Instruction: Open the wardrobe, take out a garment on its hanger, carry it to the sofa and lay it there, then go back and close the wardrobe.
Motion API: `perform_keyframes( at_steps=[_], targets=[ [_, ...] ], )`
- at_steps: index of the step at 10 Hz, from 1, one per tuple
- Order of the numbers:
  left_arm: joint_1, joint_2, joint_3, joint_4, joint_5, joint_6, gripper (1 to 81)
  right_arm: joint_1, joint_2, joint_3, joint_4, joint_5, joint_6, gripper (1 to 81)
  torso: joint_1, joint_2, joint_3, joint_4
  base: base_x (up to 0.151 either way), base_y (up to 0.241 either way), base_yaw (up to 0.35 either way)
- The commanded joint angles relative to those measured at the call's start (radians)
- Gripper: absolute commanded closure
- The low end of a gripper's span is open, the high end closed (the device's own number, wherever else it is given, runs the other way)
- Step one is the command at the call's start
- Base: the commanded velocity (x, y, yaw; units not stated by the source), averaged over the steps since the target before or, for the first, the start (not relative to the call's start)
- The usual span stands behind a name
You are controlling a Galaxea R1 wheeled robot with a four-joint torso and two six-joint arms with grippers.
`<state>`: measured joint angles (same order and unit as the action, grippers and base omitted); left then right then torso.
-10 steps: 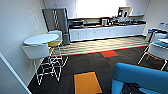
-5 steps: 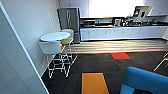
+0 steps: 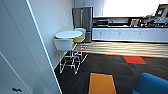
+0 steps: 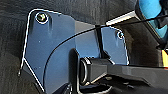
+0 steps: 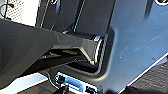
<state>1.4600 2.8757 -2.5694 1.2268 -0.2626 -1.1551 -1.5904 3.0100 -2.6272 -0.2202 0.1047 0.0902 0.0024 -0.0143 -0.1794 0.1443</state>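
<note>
One blue sofa (image 3: 152,83) corner near orange carpet tile (image 3: 101,83), no legible txt

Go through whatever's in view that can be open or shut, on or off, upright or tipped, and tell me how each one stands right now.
Grey steel fridge: doors shut.
White lower kitchen cabinets: doors shut.
Round white high table: upright.
White bar stool: upright, tucked by the table.
Yellow-seated stool: upright, behind the table.
Tall white panel: too close to tell.

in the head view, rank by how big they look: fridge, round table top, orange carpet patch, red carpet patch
1. fridge
2. orange carpet patch, though it lies nearest the camera
3. round table top
4. red carpet patch
</note>
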Motion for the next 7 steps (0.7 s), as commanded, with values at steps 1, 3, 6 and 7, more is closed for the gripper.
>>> perform_keyframes(
  at_steps=[1,3,6,7],
  targets=[
    [-0.028,-0.013,0.000,0.010,0.026,0.002,1.0,0.017,0.005,0.001,0.002,-0.056,0.000,1.0,0.000,0.000,0.000,0.000,0.000,0.000,0.337],
    [-0.026,-0.013,-0.006,0.010,0.026,0.001,1.0,0.019,0.005,0.001,0.002,-0.056,0.000,1.0,0.000,0.000,0.000,0.000,0.000,0.000,0.337],
    [-0.026,-0.009,-0.009,0.010,0.026,0.002,1.0,0.017,0.005,0.000,0.002,-0.056,0.000,1.0,0.000,0.000,0.000,0.000,0.000,0.000,0.337],
    [-0.026,-0.007,-0.009,0.010,0.026,0.000,1.0,0.017,0.005,0.000,0.002,-0.056,0.000,1.0,0.000,0.000,0.000,0.000,0.000,0.000,0.337]
  ],
)
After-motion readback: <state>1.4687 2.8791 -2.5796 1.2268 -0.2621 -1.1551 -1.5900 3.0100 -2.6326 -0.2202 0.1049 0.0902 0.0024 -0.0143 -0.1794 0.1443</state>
